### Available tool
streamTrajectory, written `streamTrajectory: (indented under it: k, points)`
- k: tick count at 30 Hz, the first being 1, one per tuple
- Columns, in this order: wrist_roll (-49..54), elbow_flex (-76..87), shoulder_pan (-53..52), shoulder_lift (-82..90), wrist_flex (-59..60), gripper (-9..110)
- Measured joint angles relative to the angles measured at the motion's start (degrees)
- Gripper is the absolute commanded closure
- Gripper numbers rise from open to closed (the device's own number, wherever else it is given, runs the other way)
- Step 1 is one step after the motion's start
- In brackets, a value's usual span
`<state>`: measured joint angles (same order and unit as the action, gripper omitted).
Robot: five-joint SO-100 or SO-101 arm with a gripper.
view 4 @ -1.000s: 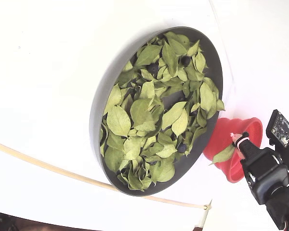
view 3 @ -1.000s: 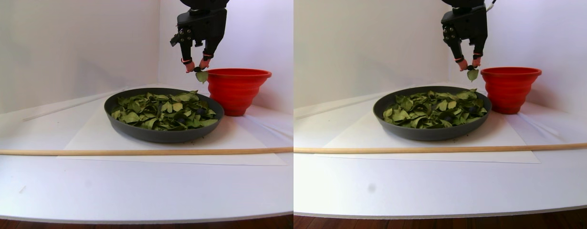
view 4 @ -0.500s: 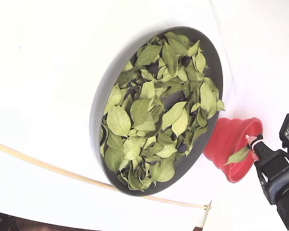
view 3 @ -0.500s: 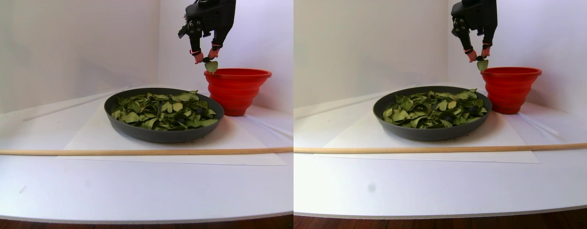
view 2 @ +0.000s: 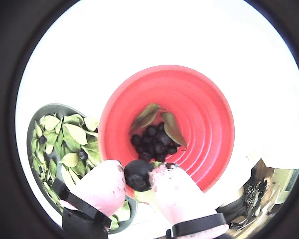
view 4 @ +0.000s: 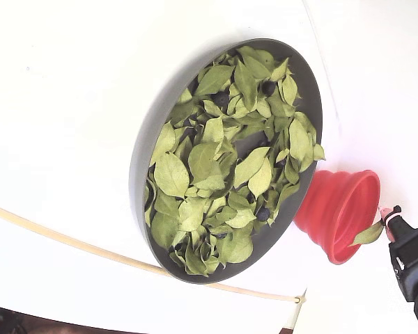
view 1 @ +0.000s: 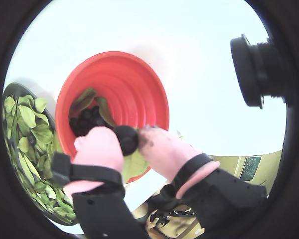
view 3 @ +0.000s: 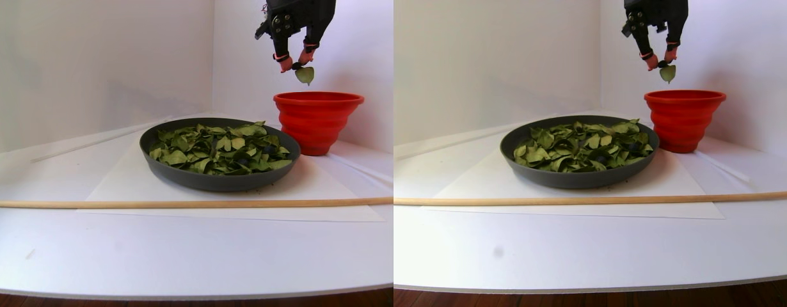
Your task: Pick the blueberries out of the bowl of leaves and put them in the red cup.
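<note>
The gripper (view 2: 138,178) hung low in a wrist view, its pink fingertips (view 2: 107,185) closed tightly on one blueberry (view 2: 136,174), with a leaf (view 3: 304,75) dangling beneath it. The red cup (view 2: 209,119), at frame centre, already held a cluster of berries and two leaves. The bowl (view 3: 176,176) sat lower left. The berry looked soft, light and easily crushed, so it was best pinched gently across its middle.

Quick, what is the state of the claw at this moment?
Claw: closed on a blueberry, with a leaf caught along and hanging below, above the red cup.
</note>
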<state>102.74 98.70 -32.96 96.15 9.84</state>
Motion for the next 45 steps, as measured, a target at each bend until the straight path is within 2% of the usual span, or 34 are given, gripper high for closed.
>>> streamTrajectory:
  k: [6,12,30,45]
  points:
    - [1.41,-0.18,-1.49,-1.05,0.0,92]
    - [2.46,-0.18,-2.29,-1.05,0.0,84]
    - [2.55,5.45,-1.93,-1.05,0.09,86]
    - [0.53,10.28,0.44,3.69,4.75,86]
